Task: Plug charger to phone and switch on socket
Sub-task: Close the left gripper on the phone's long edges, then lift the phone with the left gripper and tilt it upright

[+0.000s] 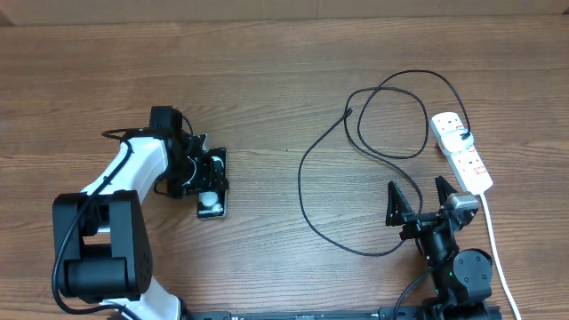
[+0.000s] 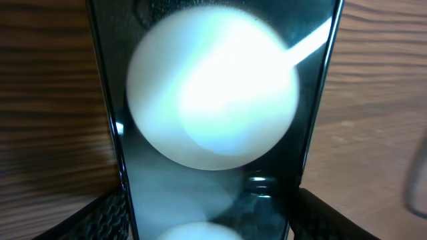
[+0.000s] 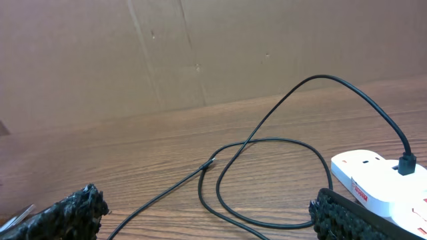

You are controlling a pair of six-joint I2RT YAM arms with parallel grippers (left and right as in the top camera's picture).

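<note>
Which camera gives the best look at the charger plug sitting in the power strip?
The right wrist view: the black plug shows close up and from the side, standing in the power strip. Overhead shows it as a tiny dark spot on the strip. The left wrist view is filled by the phone, with no plug.

A brown wood-grain table (image 1: 267, 71) fills the frame; a creased cardboard wall (image 3: 200, 47) stands across the top

Even overhead light, soft shadows — left wrist view blurred, white glare blooming on phone (image 2: 213, 120) glass.
</note>
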